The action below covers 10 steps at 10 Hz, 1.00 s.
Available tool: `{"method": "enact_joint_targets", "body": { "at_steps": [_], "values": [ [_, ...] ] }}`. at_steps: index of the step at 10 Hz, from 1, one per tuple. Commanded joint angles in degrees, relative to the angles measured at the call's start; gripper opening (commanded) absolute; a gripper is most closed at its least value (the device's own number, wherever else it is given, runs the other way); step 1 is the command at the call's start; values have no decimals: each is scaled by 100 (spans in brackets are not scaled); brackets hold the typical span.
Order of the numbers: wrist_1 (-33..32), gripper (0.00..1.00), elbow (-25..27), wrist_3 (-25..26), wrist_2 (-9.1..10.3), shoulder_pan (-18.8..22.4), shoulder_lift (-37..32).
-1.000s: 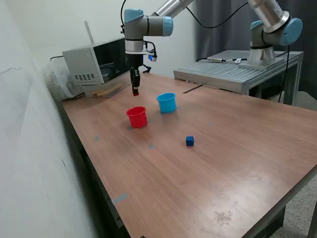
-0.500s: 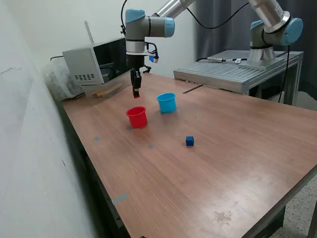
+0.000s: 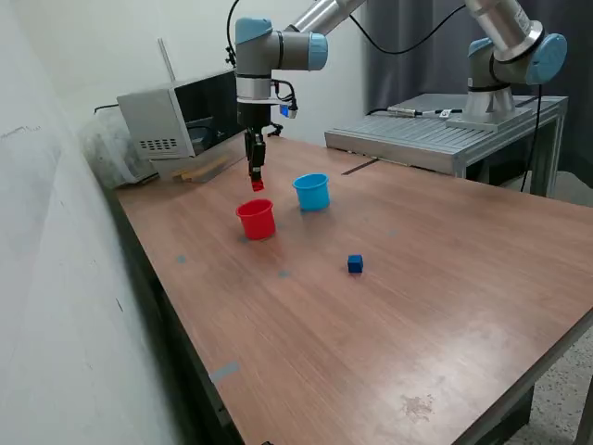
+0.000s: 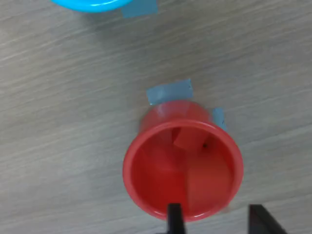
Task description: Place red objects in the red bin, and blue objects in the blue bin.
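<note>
My gripper (image 3: pixel 256 172) hangs straight above the red bin (image 3: pixel 256 220), fingers pointing down. In the wrist view the gripper (image 4: pixel 214 215) is open, its two dark fingertips apart over the red bin's (image 4: pixel 170 111) mouth with nothing between them. A red cube (image 3: pixel 258 186) shows just under the fingertips, above the bin's rim. Inside the bin the wrist view shows a red cube shape (image 4: pixel 187 139). The blue bin (image 3: pixel 312 191) stands beside the red one on the exterior view's right; only its edge (image 4: pixel 92 4) shows at the wrist. A dark blue cube (image 3: pixel 355 264) lies alone on the table.
A white box appliance (image 3: pixel 162 120) and wood strips (image 3: pixel 199 170) sit behind the bins. A second arm (image 3: pixel 505 56) stands on a metal platform (image 3: pixel 445 134) at the back right. Blue tape patches (image 4: pixel 169 91) mark the wooden table (image 3: pixel 417 306) by the red bin.
The gripper has shifted slightly toward the exterior view's right over the red bin. The red cube now sits lower, below the fingertips, let go.
</note>
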Motion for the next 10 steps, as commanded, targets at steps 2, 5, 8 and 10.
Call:
{"method": "enact_joint_targets", "body": {
  "at_steps": [2,5,8,10],
  "values": [
    [-4,100,2,0,1,0,6],
    [48,100,2,-9,-8,0,-29],
    [434,100,404,-9,-17,481,-782],
    [724,100,546,44,-8,1131,-1171]
  ]
}}
